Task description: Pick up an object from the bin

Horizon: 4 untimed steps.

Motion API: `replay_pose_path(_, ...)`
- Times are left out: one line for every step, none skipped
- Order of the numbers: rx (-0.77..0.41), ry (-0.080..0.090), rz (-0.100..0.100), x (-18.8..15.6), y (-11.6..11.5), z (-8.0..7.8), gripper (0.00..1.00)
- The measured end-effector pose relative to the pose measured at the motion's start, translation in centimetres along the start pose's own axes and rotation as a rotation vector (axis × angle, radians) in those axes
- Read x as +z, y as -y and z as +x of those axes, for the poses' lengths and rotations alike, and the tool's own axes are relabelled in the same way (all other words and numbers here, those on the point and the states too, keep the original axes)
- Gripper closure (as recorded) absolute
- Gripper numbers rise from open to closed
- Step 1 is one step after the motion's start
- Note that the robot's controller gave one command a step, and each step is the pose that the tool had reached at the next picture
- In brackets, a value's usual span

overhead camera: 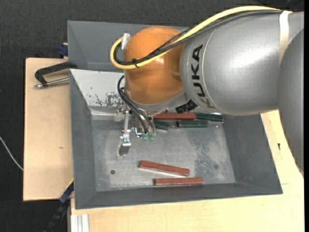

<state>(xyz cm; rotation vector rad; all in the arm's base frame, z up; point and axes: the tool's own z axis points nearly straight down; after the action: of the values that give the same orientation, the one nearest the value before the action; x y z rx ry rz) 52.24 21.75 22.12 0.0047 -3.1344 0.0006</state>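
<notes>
Jaws apart, gripper (136, 144) near red-brown bar (164, 168) lying left-right.

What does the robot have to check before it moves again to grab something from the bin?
1. Gripper inside the bin walls: ok, it hangs over the left part of the floor.
2. Something right below the gripper: not ok, bare floor there.
3. Nearest thing free to reach: ok, a reddish-brown stick lies flat to the lower right, apart from the gripper.
4. That stick separate from the second reddish-brown stick by the front wall: ok, a thin gap of floor shows between them.
5. Green sticks at the back: not ok, partly under the arm.
6. Gripper already carrying something: no, it is empty.
</notes>
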Motion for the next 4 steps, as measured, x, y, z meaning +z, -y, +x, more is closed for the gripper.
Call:
replay_pose_path(0.002,0.007,-0.002,-0.4,0.1,-0.2,0.0)
replay_pose_path(-0.076,0.014,-0.005,1.4,1.9,-0.4,0.0)
replay_pose_path(-0.1,0.012,-0.001,8.1,5.5,0.5,0.0)
replay_pose_path(-0.024,0.003,-0.001,10.1,8.3,0.3,0.0)
